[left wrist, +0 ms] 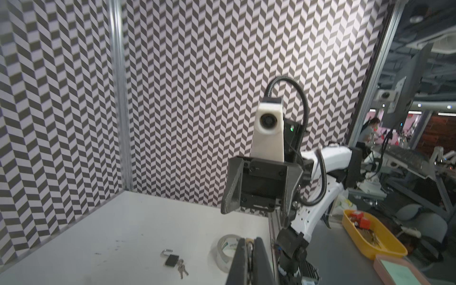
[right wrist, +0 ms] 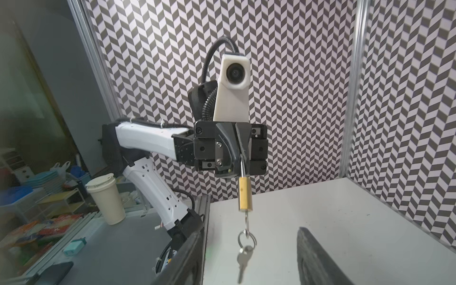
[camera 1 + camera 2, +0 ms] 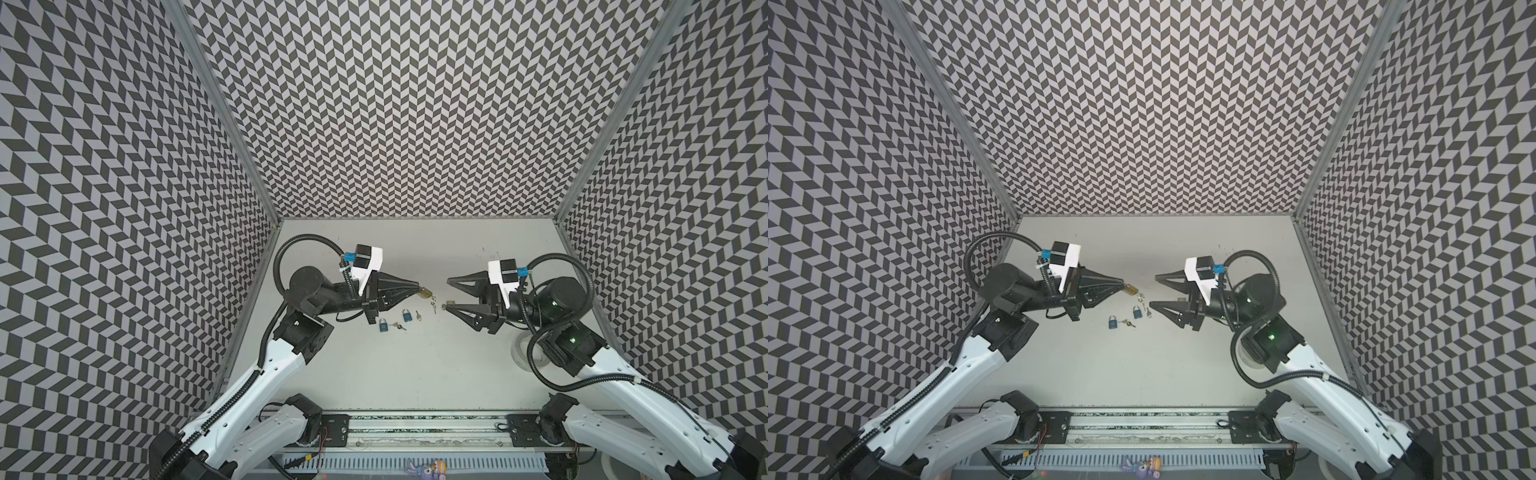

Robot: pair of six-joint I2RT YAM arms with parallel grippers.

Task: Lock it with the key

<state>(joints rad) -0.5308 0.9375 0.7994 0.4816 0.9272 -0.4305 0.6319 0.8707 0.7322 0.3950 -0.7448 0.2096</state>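
A brass padlock (image 2: 245, 193) hangs by its shackle from my left gripper (image 2: 239, 155), which is shut on the shackle. A key (image 2: 246, 219) sits in the keyhole on its underside, and a ring with a spare key (image 2: 243, 257) dangles below. In both top views the padlock (image 3: 424, 293) (image 3: 1131, 289) hangs at the left gripper's tip (image 3: 417, 286) above the table's middle. My right gripper (image 3: 447, 294) (image 2: 251, 261) stands open just right of the dangling keys (image 3: 433, 302), touching nothing. In the left wrist view the jaws (image 1: 249, 261) are pressed together on the shackle.
Two blue padlocks (image 3: 382, 325) (image 3: 407, 316) with small keys lie on the white table (image 3: 415, 365) in front of the left gripper. A dark padlock (image 1: 171, 259) with an open shackle and keys lies below the right gripper. A tape roll (image 1: 228, 249) stands under the right arm.
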